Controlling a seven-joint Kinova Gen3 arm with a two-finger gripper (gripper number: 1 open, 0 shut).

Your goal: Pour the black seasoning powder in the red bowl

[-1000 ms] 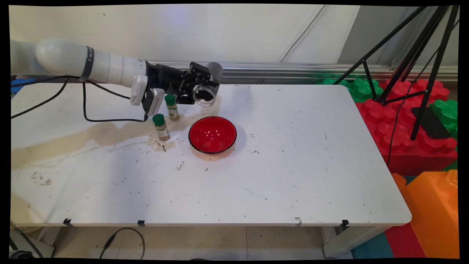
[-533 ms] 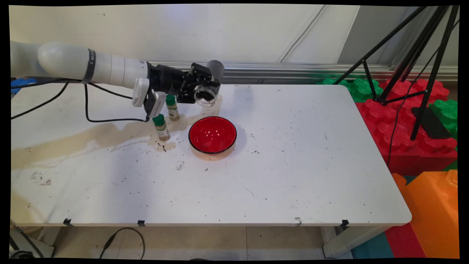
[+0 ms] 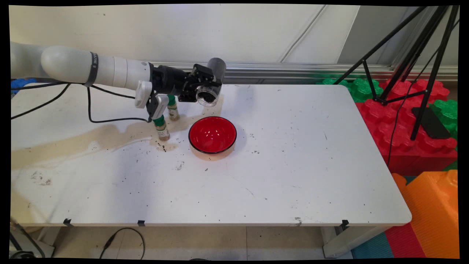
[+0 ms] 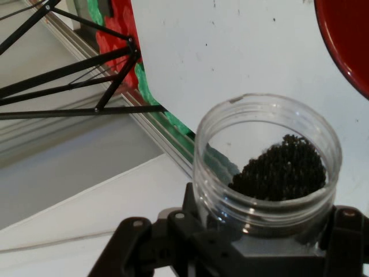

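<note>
The white bench (image 3: 278, 172) carries everything, its surface marked with a tan stain and scattered dark specks, thickest just left of the red bowl (image 3: 212, 134). That bowl, glossy red inside with a dark rim, stands upright on the bench and looks bare inside; in the hand view only an arc of it (image 4: 346, 46) shows at the top right corner.

Beyond the bench's right end, well apart from the bowl, lie large red, green and orange plastic blocks (image 3: 421, 139), with a black tripod (image 3: 410, 58) standing over them.

The white arm reaches in from the left, and its pincer (image 3: 203, 88) hangs above and just behind the bowl's far-left rim, clamped on a clear plastic jar (image 3: 207, 96). The jar lies tipped over on its side, its open mouth turned toward the near side of the bench. Inside the jar (image 4: 266, 164) sits a heap of dark, coarse granules (image 4: 279, 168), gathered against the lower wall and well short of filling it; the rest of the jar is clear.

Left of the bowl stand two small spice bottles with green caps. The nearer bottle (image 3: 161, 129) is upright just beside the bowl's left side, its cap partly hidden by the arm's wrist. The farther bottle (image 3: 173, 110) stands behind it, below the wrist and left of the jar.
</note>
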